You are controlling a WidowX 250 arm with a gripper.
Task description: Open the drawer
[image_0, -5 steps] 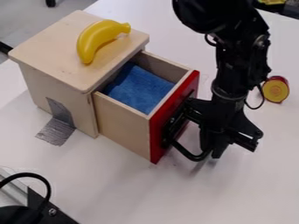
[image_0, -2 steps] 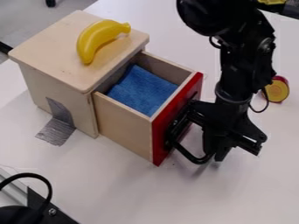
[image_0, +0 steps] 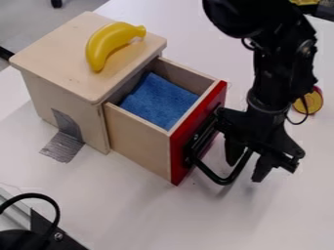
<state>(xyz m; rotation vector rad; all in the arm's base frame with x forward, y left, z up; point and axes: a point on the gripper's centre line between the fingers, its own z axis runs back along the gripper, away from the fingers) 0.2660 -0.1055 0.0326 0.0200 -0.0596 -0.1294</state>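
The gripper is at the right of the view, just outside the red drawer front, with its fingers spread apart. Between the fingers runs the far part of the drawer's black handle; whether either finger touches it I cannot tell. The drawer stands pulled out of the wooden box, towards the lower right. A blue cloth lies inside it.
A yellow banana lies on top of the box. Grey tape holds the box to the white table. Behind the gripper at right is a round red and yellow object. Black equipment occupies the lower left corner.
The drawer came out slightly farther between the two earlier frames and then stayed still. My gripper has shifted right, and its fingers have parted around the handle.
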